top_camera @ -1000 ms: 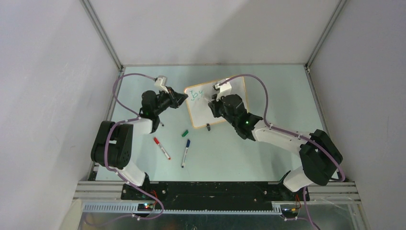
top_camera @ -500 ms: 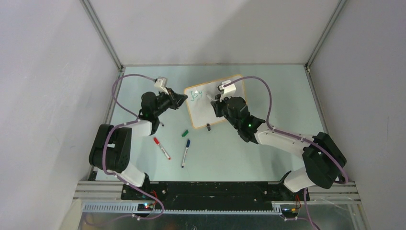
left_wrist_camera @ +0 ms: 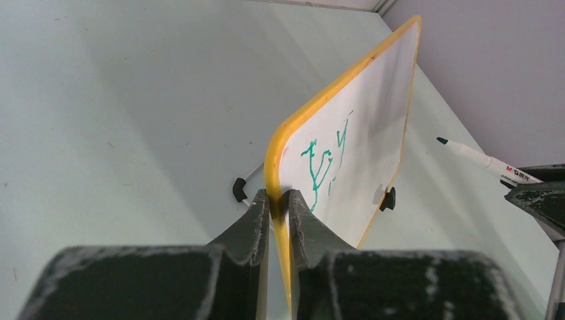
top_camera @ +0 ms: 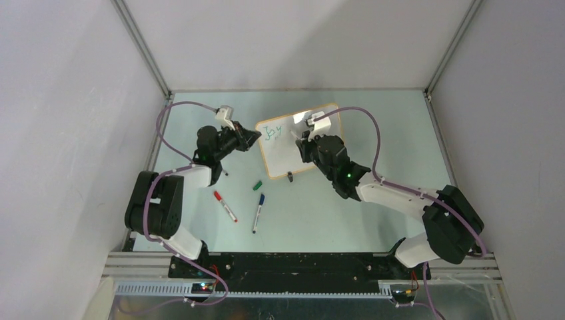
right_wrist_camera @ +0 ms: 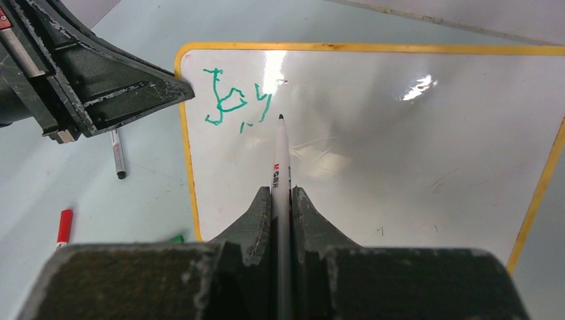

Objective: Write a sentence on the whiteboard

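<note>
Small rectangular yellow-framed whiteboard (top_camera: 282, 159) stands tilted, centre of pale green worktop's (top_camera: 400, 143) far edge. Left gripper (left_wrist_camera: 276, 200) clamps its left frame. Right gripper (right_wrist_camera: 282, 194) clamps white green-tipped marker (right_wrist_camera: 280, 155), tip near green handwritten lettering (right_wrist_camera: 230, 103).

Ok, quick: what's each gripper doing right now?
Left gripper: shut on the whiteboard, clamping its edge.
Right gripper: shut on the marker.
</note>
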`<state>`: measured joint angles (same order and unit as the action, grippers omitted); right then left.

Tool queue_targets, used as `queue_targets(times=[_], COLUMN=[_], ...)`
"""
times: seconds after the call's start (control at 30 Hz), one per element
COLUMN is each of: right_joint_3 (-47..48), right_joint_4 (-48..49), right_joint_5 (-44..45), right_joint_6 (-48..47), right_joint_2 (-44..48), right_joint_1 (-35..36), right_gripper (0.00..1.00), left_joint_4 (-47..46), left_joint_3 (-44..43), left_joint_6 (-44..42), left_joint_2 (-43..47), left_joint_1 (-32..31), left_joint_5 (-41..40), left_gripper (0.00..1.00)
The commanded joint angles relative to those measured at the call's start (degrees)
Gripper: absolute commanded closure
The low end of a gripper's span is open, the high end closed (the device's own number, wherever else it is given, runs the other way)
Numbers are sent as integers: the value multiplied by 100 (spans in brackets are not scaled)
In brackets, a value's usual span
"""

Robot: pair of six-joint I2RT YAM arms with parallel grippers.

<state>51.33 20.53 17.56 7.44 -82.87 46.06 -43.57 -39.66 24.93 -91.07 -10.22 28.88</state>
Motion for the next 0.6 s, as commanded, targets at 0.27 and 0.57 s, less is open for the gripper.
queue_targets(times=[0.27,0.57], right_joint_3=[591,915], right_joint_4=[-440,-736], right_joint_5=[-851,-939], right_joint_6=[422,236], right_joint_2=[-144,-491], right_joint_1=[-557,-361], right_gripper=[100,100], left_joint_4=[-24,-68], left_joint_3=[-99,-70], left_joint_6=[-289,-303], left_joint_2=[6,23], left_joint_1=[2,-2], left_joint_5=[-42,-33], left_gripper=[96,96])
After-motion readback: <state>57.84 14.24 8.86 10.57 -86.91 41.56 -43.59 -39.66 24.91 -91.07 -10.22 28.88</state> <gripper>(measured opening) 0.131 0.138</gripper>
